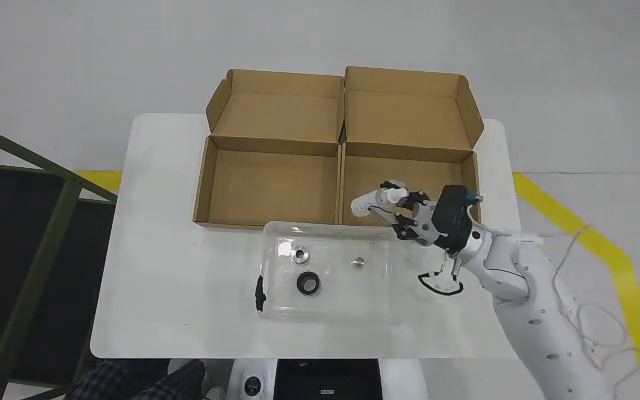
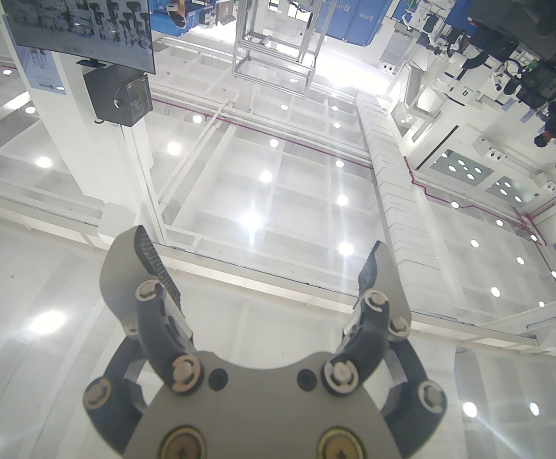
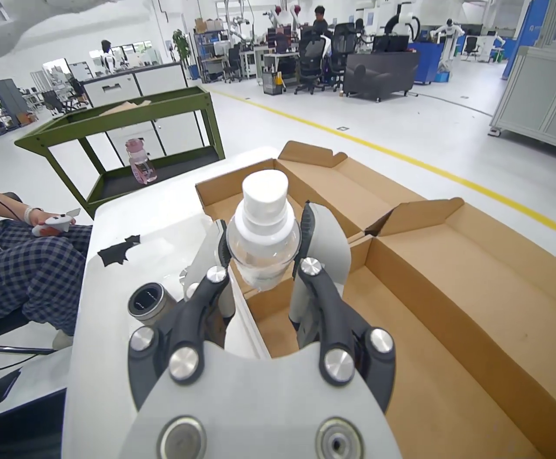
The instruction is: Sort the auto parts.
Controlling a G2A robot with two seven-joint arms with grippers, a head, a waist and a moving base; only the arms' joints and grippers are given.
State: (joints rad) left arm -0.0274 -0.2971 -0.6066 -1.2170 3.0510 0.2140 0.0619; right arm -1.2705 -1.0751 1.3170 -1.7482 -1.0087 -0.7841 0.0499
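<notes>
Top view looks down; right wrist (close) shares boxes (image 1: 270,185); left faces ceiling (image 2: 278,174), apparently

A big open robotics lab: glossy white floor with a painted yellow line (image 3: 391,153), black swivel office chairs (image 3: 310,65) at desks, white humanoid robots (image 3: 449,31), a green metal trolley (image 3: 130,115), round ceiling lights (image 2: 265,176) high overhead

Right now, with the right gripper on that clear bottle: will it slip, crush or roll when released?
Likely light: the clear bottle looks mostly empty. Its smooth round body could slip or twist in the right gripper. Laid sideways in the cardboard box, it would probably roll.
</notes>
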